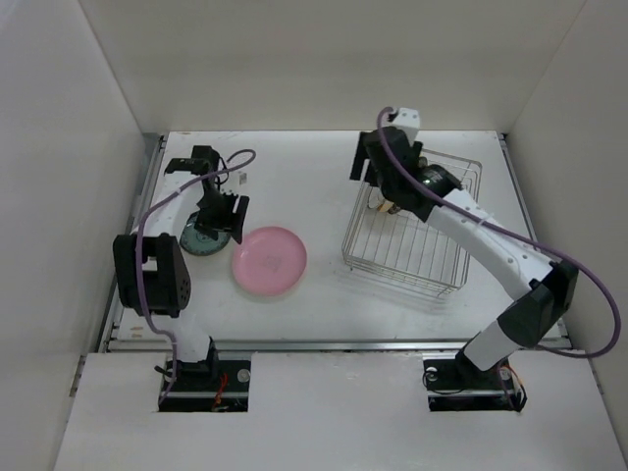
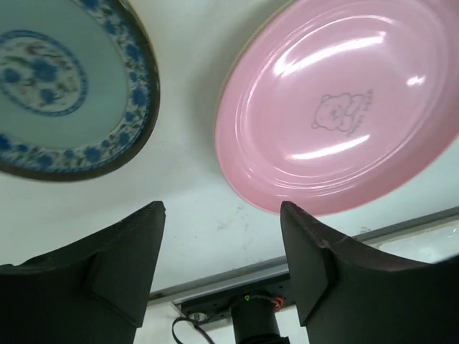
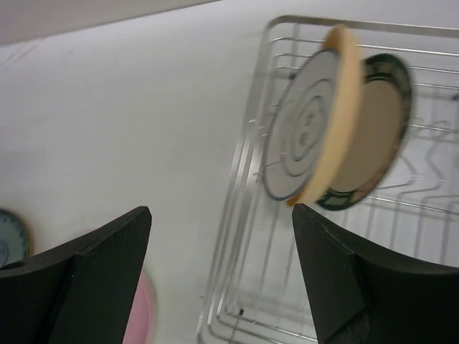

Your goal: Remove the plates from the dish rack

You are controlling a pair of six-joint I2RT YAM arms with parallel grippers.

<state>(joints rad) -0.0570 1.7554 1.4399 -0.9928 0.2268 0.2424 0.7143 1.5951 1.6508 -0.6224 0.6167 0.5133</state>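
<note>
The left jaws are spread, with nothing between the two dark fingers (image 2: 107,272). Through the gap show the white surface (image 2: 201,179), its metal edge and a black base beyond. Ahead of the left finger lies a round teal plate with a blue flower-patterned band and a dark edge (image 2: 64,86). It is flat on the surface, face up. Ahead of the right finger lies a larger round pink plate with a small bear printed in its middle (image 2: 337,107), also flat and face up. A strip of bare surface separates the two plates, and neither touches the fingers. From above, the left jaws hang over the far edge of the teal plate (image 1: 201,240), and the pink plate (image 1: 269,260) sits just beside it on the rack side.

The right jaws are spread as well, and their black fingers (image 3: 86,272) hold nothing. They hover above the rectangular silver wire dish rack (image 3: 237,215), over its left side. Three plates stand on edge in the rack, beyond the gap and over toward the right finger, apart from both fingers. The nearest one is a round plate with a greyish ringed face (image 3: 308,122), and it is tilted, with a yellow-orange plate behind it. Close behind it is a round pale plate with a dark patterned rim (image 3: 380,129), partly covered by the yellow-orange one; I cannot tell whether they touch. From above, the rack (image 1: 412,250) stands on the right half of the surface, well apart from the pink plate, and the right arm hides most of its load.
</note>
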